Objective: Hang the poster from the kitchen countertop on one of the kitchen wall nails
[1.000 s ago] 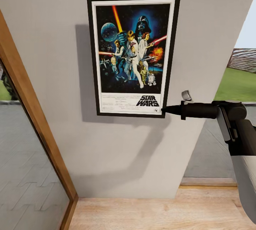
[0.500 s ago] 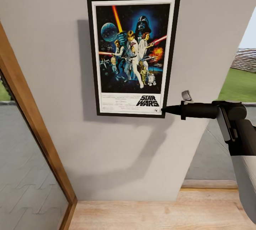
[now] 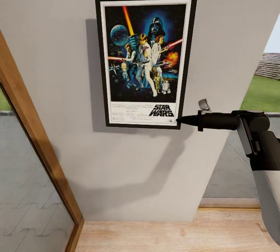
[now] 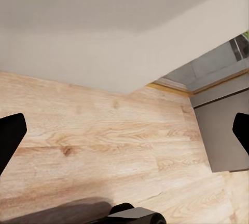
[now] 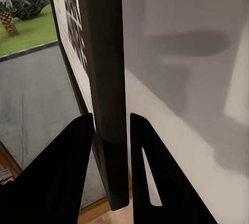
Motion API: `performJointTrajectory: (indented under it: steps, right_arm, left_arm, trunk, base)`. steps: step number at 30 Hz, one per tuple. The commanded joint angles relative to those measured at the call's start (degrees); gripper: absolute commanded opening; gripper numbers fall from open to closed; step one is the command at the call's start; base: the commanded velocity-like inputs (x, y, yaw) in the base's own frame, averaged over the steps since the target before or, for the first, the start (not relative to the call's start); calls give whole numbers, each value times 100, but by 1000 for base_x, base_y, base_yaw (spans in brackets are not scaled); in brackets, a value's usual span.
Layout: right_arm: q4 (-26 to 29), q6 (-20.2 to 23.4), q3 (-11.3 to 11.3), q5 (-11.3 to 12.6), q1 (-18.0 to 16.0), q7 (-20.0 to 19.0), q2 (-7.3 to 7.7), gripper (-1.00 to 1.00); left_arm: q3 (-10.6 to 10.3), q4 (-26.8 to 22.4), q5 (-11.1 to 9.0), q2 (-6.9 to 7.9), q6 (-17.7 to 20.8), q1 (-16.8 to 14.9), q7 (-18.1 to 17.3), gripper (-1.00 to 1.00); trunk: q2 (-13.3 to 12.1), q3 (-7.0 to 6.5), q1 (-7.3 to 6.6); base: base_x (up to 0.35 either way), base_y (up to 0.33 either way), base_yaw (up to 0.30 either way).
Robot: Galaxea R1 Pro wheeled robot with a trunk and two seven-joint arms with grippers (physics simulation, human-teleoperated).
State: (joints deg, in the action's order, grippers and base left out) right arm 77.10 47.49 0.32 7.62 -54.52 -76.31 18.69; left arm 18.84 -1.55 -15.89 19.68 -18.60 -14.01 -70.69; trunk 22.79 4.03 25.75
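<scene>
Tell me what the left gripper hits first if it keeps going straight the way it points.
Probably the wooden floor: the left gripper, open, points down at it with nothing between. The grey wall lies beyond.

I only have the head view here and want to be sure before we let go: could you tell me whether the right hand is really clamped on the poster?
Observer: Yes. In the right wrist view the right hand has one finger on each side of the poster frame's edge, shut on it.
Operator: Thank you. Is the poster flat against the wall?
Observer: I can't tell; from the wrist the wall lies right behind the frame, with the poster's shadow on it.
Operator: And what is the left hand doing, please?
Observer: The left hand is open and empty, pointing at the wooden floor near the foot of the wall.
</scene>
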Motion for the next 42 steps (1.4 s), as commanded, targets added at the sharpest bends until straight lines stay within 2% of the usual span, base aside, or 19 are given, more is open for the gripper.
performJointTrajectory:
  steps: [1, 42]
  right_arm:
    - [-2, 50, 3, 29, -6, -6, 3, -100]
    - [-2, 50, 3, 29, -6, -6, 3, -100]
  left_arm:
    - [23, 6, 15, 1, -29, -6, -15, 100]
    - [23, 5, 15, 1, -29, -6, -15, 100]
  trunk:
    - [13, 13, 4]
    - [13, 13, 4]
  base:
    - [0, 0, 0]
    - [63, 0, 0]
